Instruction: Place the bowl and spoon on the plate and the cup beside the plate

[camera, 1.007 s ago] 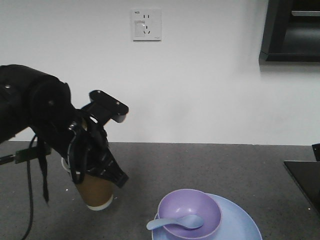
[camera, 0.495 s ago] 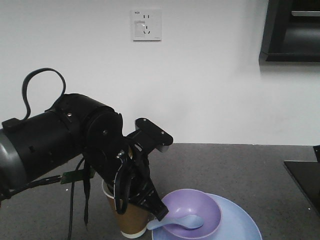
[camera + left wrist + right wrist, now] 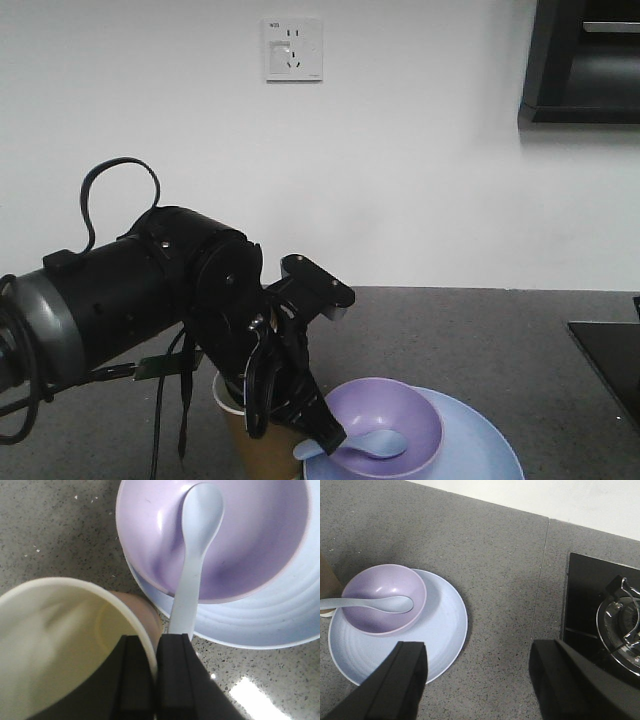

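While left tool point(image 3: 156, 675) pinches cup point(image 3: 55, 645) rim, plate point(image 3: 260, 625) edge adjacent; right tool point(image 3: 480, 680) agape

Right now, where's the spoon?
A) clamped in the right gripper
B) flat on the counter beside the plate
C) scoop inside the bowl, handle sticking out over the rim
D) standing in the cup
C: the spoon has its scoop lying inside the bowl, with the handle crossing the rim toward the cup, which the left gripper pinches by the wall; the bowl sits on the plate.
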Tool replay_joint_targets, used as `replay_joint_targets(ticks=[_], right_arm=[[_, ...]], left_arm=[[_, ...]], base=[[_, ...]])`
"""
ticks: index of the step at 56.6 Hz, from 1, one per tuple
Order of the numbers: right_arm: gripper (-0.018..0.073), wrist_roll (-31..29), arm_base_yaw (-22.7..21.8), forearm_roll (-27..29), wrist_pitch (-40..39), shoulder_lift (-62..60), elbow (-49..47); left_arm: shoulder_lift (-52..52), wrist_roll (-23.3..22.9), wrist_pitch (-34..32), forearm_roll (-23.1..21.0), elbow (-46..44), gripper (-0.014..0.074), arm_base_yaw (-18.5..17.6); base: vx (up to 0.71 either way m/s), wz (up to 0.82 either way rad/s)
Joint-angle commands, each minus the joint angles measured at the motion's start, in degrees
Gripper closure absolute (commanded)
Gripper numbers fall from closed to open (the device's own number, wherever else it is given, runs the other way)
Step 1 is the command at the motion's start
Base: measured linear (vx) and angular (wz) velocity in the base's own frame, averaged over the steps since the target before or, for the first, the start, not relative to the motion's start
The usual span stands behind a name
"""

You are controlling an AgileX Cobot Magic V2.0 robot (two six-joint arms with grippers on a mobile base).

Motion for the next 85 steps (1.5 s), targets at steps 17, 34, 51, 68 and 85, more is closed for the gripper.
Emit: replay_joint_targets(ticks=[17,34,51,68,85], right_arm=[[0.0073,-0.8,-0.1,-1.3,-3.4,-0.7,-1.8],[0.0073,-0.8,-0.1,-1.3,-3.4,-0.7,-1.8],[0.0073,-0.6,-0.1,-1.3,-3.3,-0.7,-1.8],[0.0122,0.4,-0.1,-1.1,-4.5,-0.8,-1.8],[0.0575,4.0,-0.1,-1.0,-21.0,-11.0,10.8]], left_arm=[[-3.1,-3.0,-2.2,1.4,-1.9,0.0094,-0.3],[-3.3,-4.2,1.6,6.0,-8.8,0.0087,-0.3],[-4.5,-6.3,6.8,6.6,-22.1,0.0174,-0.3],[-14.4,-7.3,1.4,6.7,-23.1,0.0605,-0.3],[-34.4,-15.5,-17.9,14.7,7.1,0.0604,-0.1]], base=[[0.0,0.0],[0.0,0.0],[0.0,0.0],[0.0,0.0],[0.0,0.0]])
